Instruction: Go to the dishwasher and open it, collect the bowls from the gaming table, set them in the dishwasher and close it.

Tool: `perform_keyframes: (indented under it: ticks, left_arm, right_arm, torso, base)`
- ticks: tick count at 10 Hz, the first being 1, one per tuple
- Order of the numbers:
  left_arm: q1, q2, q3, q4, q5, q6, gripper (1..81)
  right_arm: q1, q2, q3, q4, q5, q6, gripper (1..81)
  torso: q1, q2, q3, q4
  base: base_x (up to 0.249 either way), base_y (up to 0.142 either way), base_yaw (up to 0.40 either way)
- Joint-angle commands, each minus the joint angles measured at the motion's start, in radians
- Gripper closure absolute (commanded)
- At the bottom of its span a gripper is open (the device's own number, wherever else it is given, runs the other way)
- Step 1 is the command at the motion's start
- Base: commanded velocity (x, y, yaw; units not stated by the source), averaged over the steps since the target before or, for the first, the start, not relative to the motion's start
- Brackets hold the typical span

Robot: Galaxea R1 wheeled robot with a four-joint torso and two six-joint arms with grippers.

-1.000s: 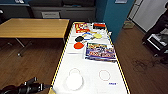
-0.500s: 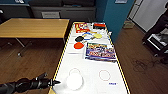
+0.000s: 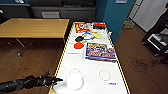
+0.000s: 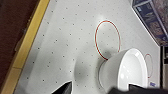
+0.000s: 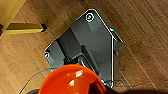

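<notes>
The table [image 3: 87, 72] runs lengthwise away from the robot. At its near end a white bowl [image 3: 74, 81] sits just to the right of the left claw [image 3: 57, 80], whose jaws are spread wide toward it and not touching. The orange-red paddle [image 3: 79, 45] and dark paddle [image 3: 79, 38] lie well beyond.

The gaming table [image 3: 90, 72] was viewed lengthwise from high above its near end by the head camera. Its near corner with a white bowl [image 4: 125, 71] was seen close by the left wrist camera. Wooden floor [image 5: 145, 30] was faced downward by the right wrist camera.
</notes>
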Motion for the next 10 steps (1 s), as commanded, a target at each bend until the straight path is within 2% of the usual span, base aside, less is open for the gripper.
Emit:
perform_keyframes:
  ticks: [1,10]
  left_arm:
    - [-0.141,0.007,-0.019,-0.004,0.031,-0.032,1.0]
    - [-0.162,0.160,-0.036,0.012,0.077,-0.030,1.0]
  right_arm:
    - [0.016,-0.045,0.013,-0.019,-0.071,-0.002,81.1]
    - [0.021,-0.040,0.010,-0.020,-0.073,-0.002,81.1]
  torso:
    - [0.000,0.000,0.000,0.000]
    - [0.000,0.000,0.000,0.000]
  base:
    - [0.000,0.000,0.000]
    - [0.000,0.000,0.000]
